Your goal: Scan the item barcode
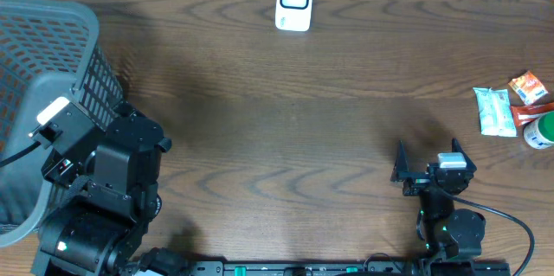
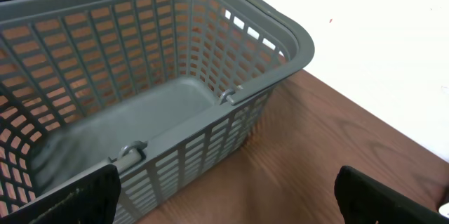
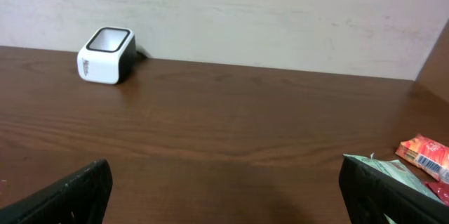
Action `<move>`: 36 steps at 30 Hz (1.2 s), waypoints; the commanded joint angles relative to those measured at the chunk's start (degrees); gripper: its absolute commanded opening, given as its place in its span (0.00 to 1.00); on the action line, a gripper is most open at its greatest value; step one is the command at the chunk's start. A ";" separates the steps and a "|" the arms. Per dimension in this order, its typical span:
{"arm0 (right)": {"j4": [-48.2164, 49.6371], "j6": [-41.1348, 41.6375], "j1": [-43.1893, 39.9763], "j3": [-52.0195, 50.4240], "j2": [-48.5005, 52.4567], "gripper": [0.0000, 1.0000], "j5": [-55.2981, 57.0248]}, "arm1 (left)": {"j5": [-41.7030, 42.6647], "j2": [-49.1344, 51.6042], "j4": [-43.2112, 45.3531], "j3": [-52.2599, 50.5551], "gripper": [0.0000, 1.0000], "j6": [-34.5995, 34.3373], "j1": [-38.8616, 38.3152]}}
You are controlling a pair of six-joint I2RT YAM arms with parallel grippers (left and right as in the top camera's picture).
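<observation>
The right gripper (image 1: 428, 153) sat low by the table's front edge, its arm folded over its base, jaws spread wide and empty, aimed at the far side. The left gripper (image 2: 228, 204), also wide apart and holding nothing, was raised on a bent arm and tilted down toward the grey basket (image 1: 35, 42) at the left edge. The table (image 1: 286, 138) was dark wood grain. By its right edge, close to the right gripper, lay a white packet (image 1: 495, 110), an orange packet (image 1: 528, 86) just beyond it. The white scanner (image 1: 294, 1) stood at the far edge against a pale wall (image 3: 280, 13).
</observation>
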 commanded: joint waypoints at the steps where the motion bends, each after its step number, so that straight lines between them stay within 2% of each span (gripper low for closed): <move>1: -0.28 -0.09 -0.83 -0.07 -0.37 0.99 -0.09 | -0.50 -0.02 -0.15 0.87 0.98 -0.28 0.28; 29: -0.28 -0.09 -0.83 -0.07 -0.37 0.99 -0.09 | -0.48 -0.39 -0.13 0.87 0.98 -0.28 0.33; 34: -0.26 -0.09 -0.83 -0.07 -0.37 0.99 -0.09 | 7.34 -6.32 0.24 -2.75 0.98 -0.87 4.44; 36: -0.26 -0.09 -0.83 -0.07 -0.37 0.99 -0.09 | 9.68 -10.08 2.89 -6.36 0.98 -4.39 6.93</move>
